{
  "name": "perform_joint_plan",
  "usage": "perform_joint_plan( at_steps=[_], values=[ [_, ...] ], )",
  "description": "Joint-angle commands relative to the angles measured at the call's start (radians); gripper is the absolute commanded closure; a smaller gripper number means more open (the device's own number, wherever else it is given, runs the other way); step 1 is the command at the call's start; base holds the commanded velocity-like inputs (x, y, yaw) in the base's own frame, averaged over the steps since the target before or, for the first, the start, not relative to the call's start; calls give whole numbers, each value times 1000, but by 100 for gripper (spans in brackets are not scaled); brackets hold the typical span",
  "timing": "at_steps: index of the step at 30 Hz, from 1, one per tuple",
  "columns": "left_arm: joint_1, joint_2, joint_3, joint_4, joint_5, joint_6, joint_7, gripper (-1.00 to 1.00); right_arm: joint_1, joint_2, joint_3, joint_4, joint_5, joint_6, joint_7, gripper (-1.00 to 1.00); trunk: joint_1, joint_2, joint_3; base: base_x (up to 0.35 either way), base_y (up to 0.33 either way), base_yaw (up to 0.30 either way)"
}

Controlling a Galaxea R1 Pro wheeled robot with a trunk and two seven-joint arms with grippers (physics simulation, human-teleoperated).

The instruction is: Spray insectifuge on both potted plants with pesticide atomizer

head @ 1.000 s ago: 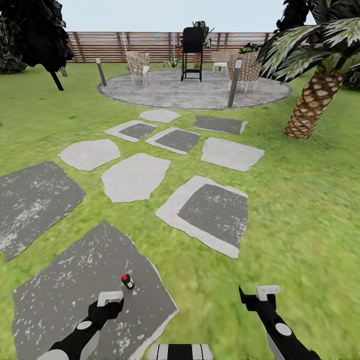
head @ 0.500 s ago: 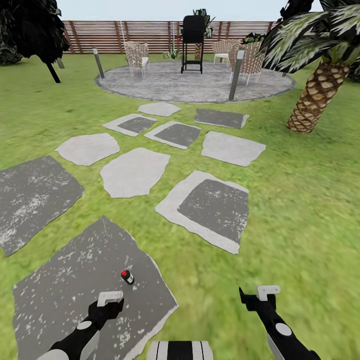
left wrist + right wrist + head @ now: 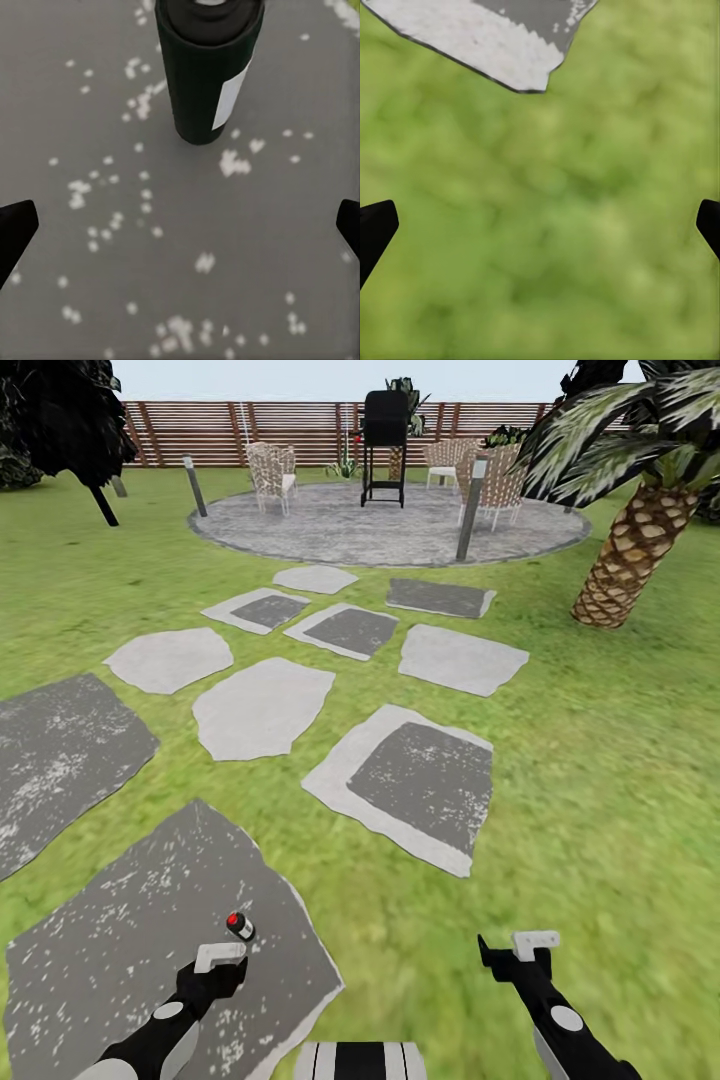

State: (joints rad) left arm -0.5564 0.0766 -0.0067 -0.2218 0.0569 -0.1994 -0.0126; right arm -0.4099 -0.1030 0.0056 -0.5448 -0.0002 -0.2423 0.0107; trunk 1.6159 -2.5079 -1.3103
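Lawn (image 3: 620,760) of bright green grass spread around grey speckled stepping slabs (image 3: 170,950) toward the round mottled patio (image 3: 390,535) and brown slat fence (image 3: 250,430). The slim dark green bottle with a pale label (image 3: 206,71) stood upright on the nearest slab, just beyond the left gripper (image 3: 180,229), fingers spread wide. The right gripper (image 3: 540,225) hung over grass, fingers likewise apart.

Pesticide atomizer (image 3: 239,927): dark green bottle, red top, pale label, upright on grey stepping stone (image 3: 120,940).
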Motion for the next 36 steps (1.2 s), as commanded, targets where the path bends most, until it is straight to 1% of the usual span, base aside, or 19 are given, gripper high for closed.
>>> perform_joint_plan(
  at_steps=[1, 9, 11, 14, 15, 22, 27, 36],
  values=[
    [0, 0, -1, 1, 6, -3, -1, -100, 0, 0, 1, 1, 0, -3, 1, -100, 0, 0, -1, 4, -9, 0],
    [0, 0, 0, 1, 9, -4, -1, -100, 0, 0, 1, 1, 0, -3, 1, -100, 0, 0, -1, 61, -38, 0],
    [1, 0, 0, 2, 11, -33, -1, -100, -1, -1, 1, 2, 0, -3, 1, -100, 0, 0, -1, 22, -13, 0],
    [1, -3, -1, 8, 6, -92, -1, -100, 0, 0, 1, 3, 0, -3, 1, -100, 0, 0, -1, 7, -4, 0],
    [1, -4, 0, 9, 6, -95, -1, -100, 0, 0, 1, 3, 0, -3, 1, -100, 0, 0, -1, 1, -1, 0],
    [1, -4, 0, 10, 6, -103, -1, -100, -1, -1, 1, 3, 0, -3, 1, -100, 0, 0, -1, 3, 0, 0],
    [1, -4, 0, 10, 6, -104, -1, -100, 0, -1, 1, 3, 0, -3, 1, -100, 0, 0, -1, 138, 0, 0],
    [1, -6, 0, 10, 7, -106, -1, -100, 0, 0, 1, 2, 0, -3, 1, -100, 0, 0, -1, 44, 0, 0]
  ],
)
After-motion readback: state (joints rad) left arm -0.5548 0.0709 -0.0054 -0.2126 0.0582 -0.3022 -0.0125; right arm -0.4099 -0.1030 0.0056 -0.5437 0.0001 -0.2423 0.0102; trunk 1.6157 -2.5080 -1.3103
